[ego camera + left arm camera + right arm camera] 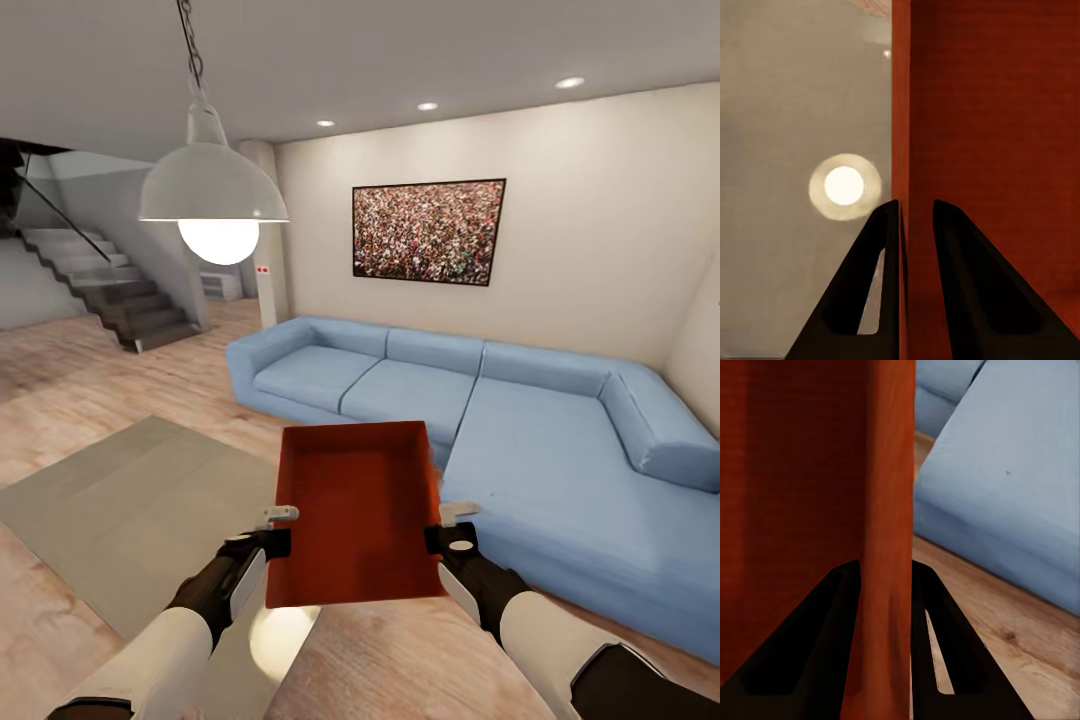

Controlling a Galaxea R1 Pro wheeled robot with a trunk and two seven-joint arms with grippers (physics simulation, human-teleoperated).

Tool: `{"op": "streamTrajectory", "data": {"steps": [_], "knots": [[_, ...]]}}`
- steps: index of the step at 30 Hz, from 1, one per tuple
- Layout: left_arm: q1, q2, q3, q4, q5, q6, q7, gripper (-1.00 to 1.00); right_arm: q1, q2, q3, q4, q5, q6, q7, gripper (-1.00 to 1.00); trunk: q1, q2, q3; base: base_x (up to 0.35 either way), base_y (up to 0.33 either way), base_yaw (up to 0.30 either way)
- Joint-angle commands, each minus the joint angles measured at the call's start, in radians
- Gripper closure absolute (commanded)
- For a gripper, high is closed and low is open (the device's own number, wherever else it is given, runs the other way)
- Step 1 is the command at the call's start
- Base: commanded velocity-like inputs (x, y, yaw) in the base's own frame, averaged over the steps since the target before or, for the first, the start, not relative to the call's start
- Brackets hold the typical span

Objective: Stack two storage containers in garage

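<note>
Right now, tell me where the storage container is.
In the head view the storage container is held low at centre, the left gripper and right gripper clamping its side walls, with the blue sofa behind it.

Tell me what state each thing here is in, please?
Storage container: empty, lifted, gripped at both side walls.
Left end effector: shut on the container's wall.
Right end effector: shut on the opposite wall.
Pendant lamp: lit.
Sofa: unoccupied.
</note>
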Motion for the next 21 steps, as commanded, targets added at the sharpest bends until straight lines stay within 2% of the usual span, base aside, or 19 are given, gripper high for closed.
{"op": "streamTrajectory", "data": {"steps": [1,21], "knots": [[0.0,-0.001,-0.009,0.0,-0.004,0.006,0.012,1.0,-0.001,0.001,0.007,-0.019,0.001,0.007,-0.008,1.0,0.0,-0.001,-0.001,0.0,0.0,0.282],[0.0,-0.001,-0.008,0.0,-0.004,0.006,0.012,1.0,-0.001,0.001,0.007,-0.019,0.001,0.007,-0.008,1.0,0.0,-0.001,-0.001,0.0,0.0,0.282]]}}
